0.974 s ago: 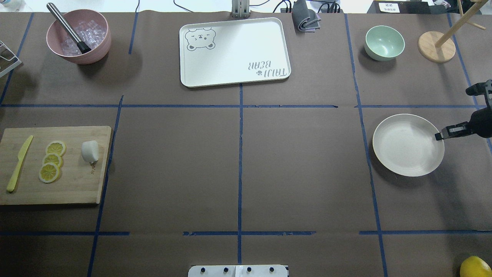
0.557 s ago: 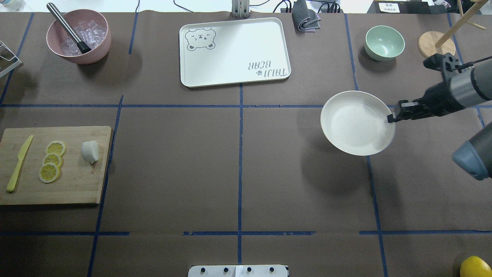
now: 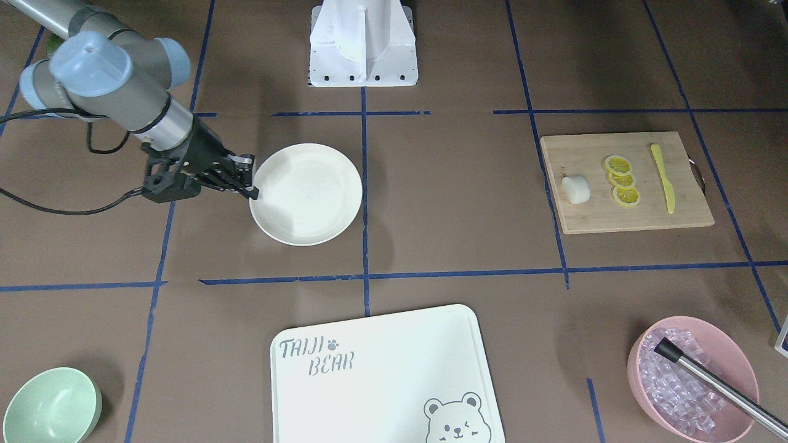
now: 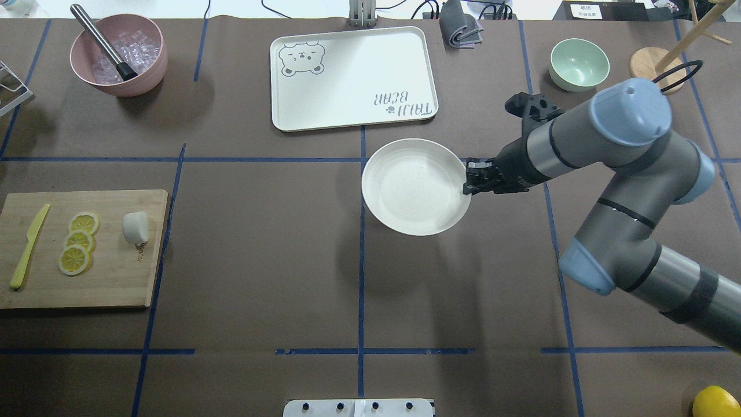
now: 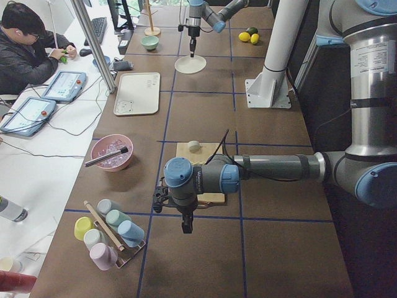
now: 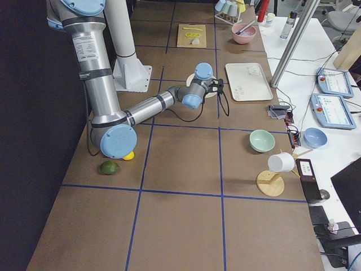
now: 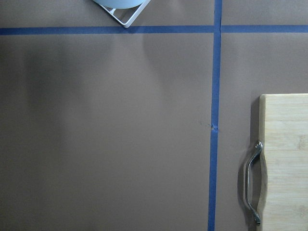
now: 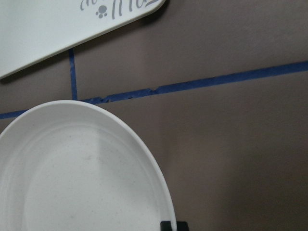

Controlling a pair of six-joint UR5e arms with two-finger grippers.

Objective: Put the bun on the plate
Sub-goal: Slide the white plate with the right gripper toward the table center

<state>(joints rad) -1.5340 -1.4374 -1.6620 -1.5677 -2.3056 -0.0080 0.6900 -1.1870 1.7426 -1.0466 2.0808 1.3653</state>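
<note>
Pincer of right arm (image 4: 466,186) tight on rim of the plate (image 4: 412,194), wrist angled steeply down, elbow bent.

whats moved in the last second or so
The right gripper, shut on the plate's rim, has carried the plate leftward in the overhead view, from the table's right side to just right of the centre tape line, near the tray. Nothing was visibly picked up or let go. The bun on the cutting board, the lemon slices and the tray stayed put.
</note>
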